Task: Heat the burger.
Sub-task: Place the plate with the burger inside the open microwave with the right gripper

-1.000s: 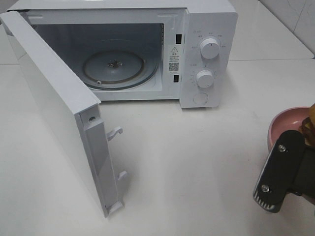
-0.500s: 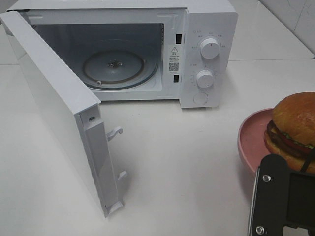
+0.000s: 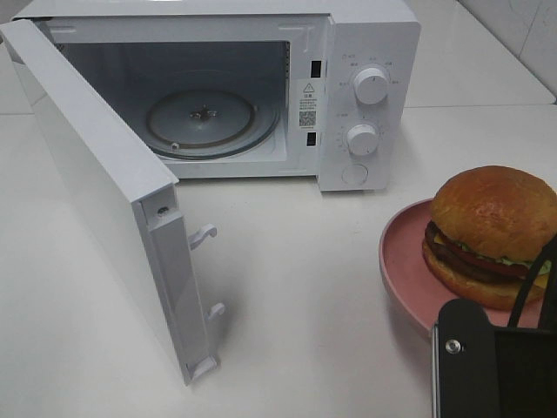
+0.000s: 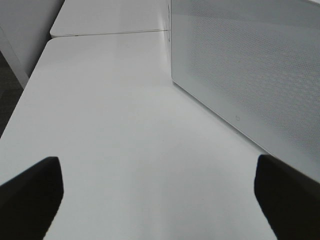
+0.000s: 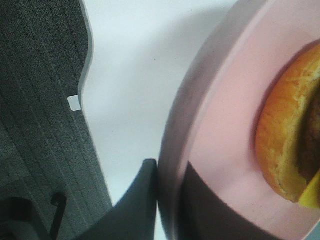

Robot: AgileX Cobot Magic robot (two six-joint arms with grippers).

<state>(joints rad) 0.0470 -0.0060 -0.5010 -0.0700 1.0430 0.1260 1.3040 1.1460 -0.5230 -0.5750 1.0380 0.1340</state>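
Burger [image 3: 492, 231] sits on pink plate [image 3: 402, 266], 12 o'clock from right gripper [image 5: 172, 200] clamping plate rim; left gripper [image 4: 160, 195] jaws spread wide.

No word or number can be read: a white sticker [image 3: 308, 103] bearing a warning triangle and a square code is seen on the front frame of the microwave [image 3: 370, 35], and tiny illegible markings are printed around the upper knob [image 3: 372, 86] and the lower knob [image 3: 362, 139].
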